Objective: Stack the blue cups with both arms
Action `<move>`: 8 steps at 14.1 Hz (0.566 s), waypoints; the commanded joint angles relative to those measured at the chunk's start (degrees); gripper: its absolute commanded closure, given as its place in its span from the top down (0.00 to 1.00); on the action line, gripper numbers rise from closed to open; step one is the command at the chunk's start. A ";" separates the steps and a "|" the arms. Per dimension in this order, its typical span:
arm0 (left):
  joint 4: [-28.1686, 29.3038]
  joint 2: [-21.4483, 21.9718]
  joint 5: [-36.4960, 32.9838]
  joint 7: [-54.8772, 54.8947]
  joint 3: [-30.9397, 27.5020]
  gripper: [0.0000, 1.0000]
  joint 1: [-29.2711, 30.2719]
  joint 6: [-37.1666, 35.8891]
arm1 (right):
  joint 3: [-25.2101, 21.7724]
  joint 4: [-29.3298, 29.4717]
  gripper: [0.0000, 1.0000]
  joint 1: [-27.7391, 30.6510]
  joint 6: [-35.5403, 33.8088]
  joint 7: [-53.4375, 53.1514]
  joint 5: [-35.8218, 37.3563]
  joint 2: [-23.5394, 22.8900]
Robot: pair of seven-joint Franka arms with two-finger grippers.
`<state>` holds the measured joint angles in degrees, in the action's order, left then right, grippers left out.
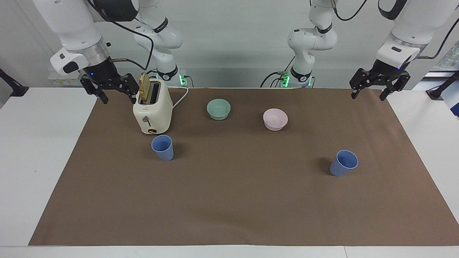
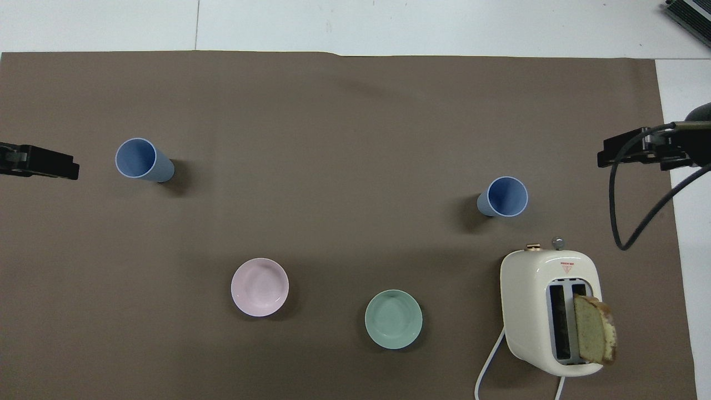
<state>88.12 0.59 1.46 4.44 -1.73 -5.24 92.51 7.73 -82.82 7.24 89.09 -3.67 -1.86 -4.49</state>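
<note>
Two blue cups stand upright on the brown mat. One cup is just in front of the toaster at the right arm's end, and it also shows in the overhead view. The other cup stands at the left arm's end, also in the overhead view. My left gripper is open and empty, raised over the mat's edge at its own end; the overhead view shows it beside its cup. My right gripper is open and empty, raised beside the toaster, and shows in the overhead view.
A cream toaster with a bread slice sticking up stands near the right arm, its white cord trailing toward the robots. A mint-green bowl and a pink bowl sit nearer to the robots than the cups.
</note>
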 commanded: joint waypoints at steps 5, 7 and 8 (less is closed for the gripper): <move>10.12 -0.68 2.66 1.70 0.24 1.00 1.28 14.60 | 0.36 -1.90 1.00 0.85 0.91 0.77 -0.95 1.42; 12.24 -2.16 3.20 3.90 0.24 1.00 1.73 18.39 | 0.36 -1.90 1.00 0.76 0.91 0.85 -0.95 1.42; 12.25 -3.39 3.20 3.99 0.24 1.00 1.73 19.71 | 0.36 -1.90 1.00 0.76 0.91 0.77 -0.95 1.42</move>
<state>98.72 -1.95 3.69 6.60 -1.94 -4.62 109.02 7.73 -82.83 7.24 89.09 -3.67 -1.86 -4.49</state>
